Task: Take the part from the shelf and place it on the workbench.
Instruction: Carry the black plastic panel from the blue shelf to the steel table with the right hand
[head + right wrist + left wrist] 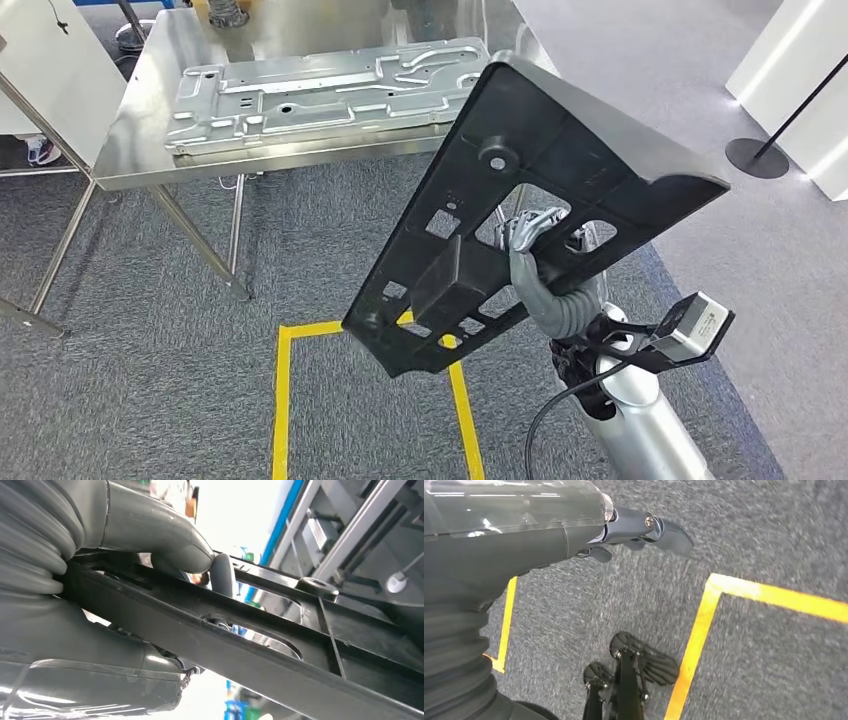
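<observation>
The right hand [530, 240] is gripping the big black moulded plastic panel with cut-out windows [520, 190], its fingers [522, 232] hooked through one of the openings near the panel's middle. In the right wrist view the thick grey thumb [165, 535] is pressing on one face of the panel's rib [240, 645] while the rest of the hand is clamping from the other side, so that looks like a firm hold.

The panel is riding in the air, tilted, above the grey carpet and the yellow floor tape [283, 400]. Its long axis is running from the near left corner, low, up to the far right corner, high.

The shiny steel workbench [140, 140] is lying ahead and to the left of the carried panel, and a pressed silver sheet-metal plate [320, 95] is already occupying much of its top. The panel's upper edge is overlapping the bench's right end in the head view, though how close they really are I cannot tell. I judge the coming move is a carry forward and leftward, then levelling the panel so it comes down flat, with the right arm the one doing it.

The left hand [639, 532] is hanging over the carpet, fingers partly curled and holding nothing; it is well apart from the panel.
</observation>
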Robot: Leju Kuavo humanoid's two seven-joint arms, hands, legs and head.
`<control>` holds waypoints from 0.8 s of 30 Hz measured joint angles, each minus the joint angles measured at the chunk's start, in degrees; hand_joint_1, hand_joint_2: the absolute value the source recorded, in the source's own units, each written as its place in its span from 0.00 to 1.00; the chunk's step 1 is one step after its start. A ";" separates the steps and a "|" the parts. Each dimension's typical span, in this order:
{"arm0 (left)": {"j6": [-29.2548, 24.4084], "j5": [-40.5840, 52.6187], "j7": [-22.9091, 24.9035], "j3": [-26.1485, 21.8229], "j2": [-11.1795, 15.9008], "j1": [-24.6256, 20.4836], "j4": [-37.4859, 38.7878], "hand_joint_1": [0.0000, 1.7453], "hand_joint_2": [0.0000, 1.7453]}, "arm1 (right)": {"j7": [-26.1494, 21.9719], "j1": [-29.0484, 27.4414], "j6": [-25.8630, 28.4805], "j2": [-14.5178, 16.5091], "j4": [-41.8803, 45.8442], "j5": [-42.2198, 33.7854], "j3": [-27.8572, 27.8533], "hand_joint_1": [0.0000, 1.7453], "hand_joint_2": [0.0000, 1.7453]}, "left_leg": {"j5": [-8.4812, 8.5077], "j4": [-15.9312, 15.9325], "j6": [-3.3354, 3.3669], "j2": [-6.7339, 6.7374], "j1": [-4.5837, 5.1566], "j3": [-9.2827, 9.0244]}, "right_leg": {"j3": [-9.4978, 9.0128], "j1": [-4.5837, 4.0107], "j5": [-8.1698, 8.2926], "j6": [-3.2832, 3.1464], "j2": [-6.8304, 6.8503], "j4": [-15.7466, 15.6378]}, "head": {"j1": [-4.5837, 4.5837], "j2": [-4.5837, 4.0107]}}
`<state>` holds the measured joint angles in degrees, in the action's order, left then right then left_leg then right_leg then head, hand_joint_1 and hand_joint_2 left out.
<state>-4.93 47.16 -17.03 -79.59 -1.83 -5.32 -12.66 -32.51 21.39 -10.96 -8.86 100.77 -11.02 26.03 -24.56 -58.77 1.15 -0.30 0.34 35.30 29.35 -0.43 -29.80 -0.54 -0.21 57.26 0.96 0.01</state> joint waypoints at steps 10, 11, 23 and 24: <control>0.14 -0.26 0.20 -0.01 -0.19 -0.17 0.00 0.00 1.00 | 4.81 0.86 -3.30 0.52 -1.57 -0.59 4.32 1.00 1.00 | -2.99 1.70 0.47 -0.35 -1.06 -4.82 | 10.40 1.56 0.32 2.84 0.16 12.81 | -0.07 -0.01; 0.14 -0.29 0.20 -0.01 -0.20 -0.16 0.00 0.00 1.00 | 4.70 0.81 -3.29 0.56 -1.74 -0.49 4.67 1.00 1.00 | -3.60 1.66 0.17 -0.42 -1.15 -5.46 | 9.01 1.71 3.04 2.91 0.20 8.76 | -0.08 -0.01; 0.51 -0.74 0.16 -0.01 -0.21 -0.57 0.00 0.00 1.00 | 2.04 0.93 -3.77 3.64 -6.87 2.88 10.53 1.00 1.00 | -10.86 -15.56 -2.83 -0.02 -1.34 3.57 | 3.39 0.96 3.14 -0.81 0.02 0.39 | -0.78 -0.01; 0.60 -0.78 0.10 -0.01 -0.20 -0.58 0.00 0.00 1.00 | 1.62 1.23 -3.44 4.48 -8.54 3.19 11.96 1.00 1.00 | -9.26 -15.41 -2.71 -0.03 -1.33 4.45 | 2.85 0.83 2.73 -0.86 -0.04 0.39 | -0.78 -0.01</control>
<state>-4.33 46.38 -16.93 -79.60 -2.03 -5.89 -12.66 -30.89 22.62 -14.40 -4.38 92.23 -7.83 38.00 -33.81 -74.18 -1.56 -0.33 -0.99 39.76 32.20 0.41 -27.07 -1.39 -0.26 57.66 0.18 0.00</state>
